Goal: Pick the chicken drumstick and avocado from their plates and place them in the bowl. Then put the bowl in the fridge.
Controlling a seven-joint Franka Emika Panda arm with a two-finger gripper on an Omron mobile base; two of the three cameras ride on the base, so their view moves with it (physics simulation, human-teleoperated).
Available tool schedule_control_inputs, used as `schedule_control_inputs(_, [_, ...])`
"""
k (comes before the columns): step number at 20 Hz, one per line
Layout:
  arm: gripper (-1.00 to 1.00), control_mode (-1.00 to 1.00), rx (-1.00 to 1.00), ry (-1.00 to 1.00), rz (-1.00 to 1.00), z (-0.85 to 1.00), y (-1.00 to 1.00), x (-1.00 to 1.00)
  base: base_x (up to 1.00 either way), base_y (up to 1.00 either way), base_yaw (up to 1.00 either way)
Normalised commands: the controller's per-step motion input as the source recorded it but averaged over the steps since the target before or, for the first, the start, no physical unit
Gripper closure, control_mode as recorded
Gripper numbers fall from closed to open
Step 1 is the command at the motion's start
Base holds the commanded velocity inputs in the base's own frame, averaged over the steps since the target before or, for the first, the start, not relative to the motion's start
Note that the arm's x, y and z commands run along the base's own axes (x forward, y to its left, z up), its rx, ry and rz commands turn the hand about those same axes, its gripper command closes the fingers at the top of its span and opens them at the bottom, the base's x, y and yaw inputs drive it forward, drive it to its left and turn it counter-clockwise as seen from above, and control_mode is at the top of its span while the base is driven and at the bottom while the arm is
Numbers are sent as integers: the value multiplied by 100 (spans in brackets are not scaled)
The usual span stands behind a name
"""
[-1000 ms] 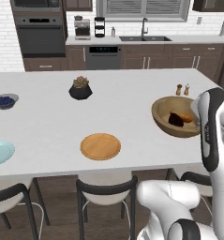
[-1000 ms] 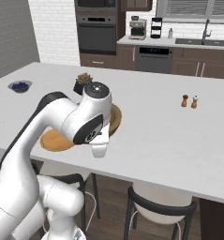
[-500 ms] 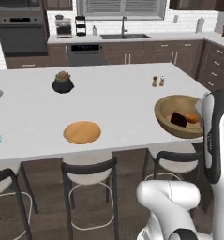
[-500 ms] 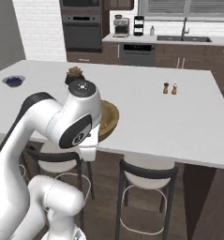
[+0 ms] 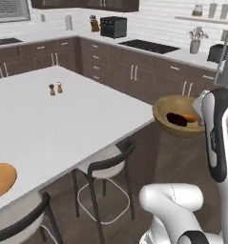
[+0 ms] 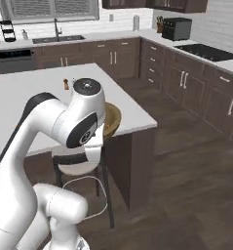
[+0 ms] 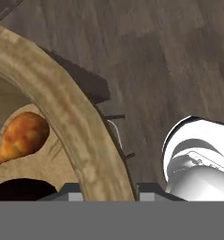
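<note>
Right, the bowl [image 5: 178, 115] is up off the bench [image 5: 63, 119] and riding in the air beyond its corner, out over the wood floor [image 6: 186, 185], with the chicken drumstick [image 7: 24, 136] and the avocado [image 5: 176, 119] both lying inside it. So the loading looks done, and this is the carry leg, bowl on its way to the fridge. In the hand view the thick wooden rim runs straight down between the two finger tips, so the pincer [image 7: 106, 193] is clamped on the bowl's wall, one tip inside, one outside. The drumstick lies with its meaty end up near the rim and the thin bone end pointing down into the bowl, just beside the dark avocado. Behind, on the bench, the tan wooden plate [image 5: 1, 178] lies bare, and a pair of small shakers [image 5: 55, 88] stands well apart from it. A stool [image 5: 103, 167] is tucked at the bench's edge. What comes next, I'd judge, is keeping the bowl level while the base drives, since a rim grip lets it tip, then finding the fridge and getting the bowl onto a shelf.
</note>
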Motion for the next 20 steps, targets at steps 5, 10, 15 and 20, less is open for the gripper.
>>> schedule_control_inputs(5, [100, 100, 0, 0, 0, 0, 0, 0, 0, 0, -100])
schedule_control_inputs(10, [100, 100, 0, 0, 0, 0, 0, 0, 41, 10, -81])
schedule_control_inputs(15, [100, 100, 0, 0, 0, 0, 0, 0, 100, 32, -38])
schedule_control_inputs(20, [100, 100, 0, 0, 0, 0, 0, 0, 100, 24, -27])
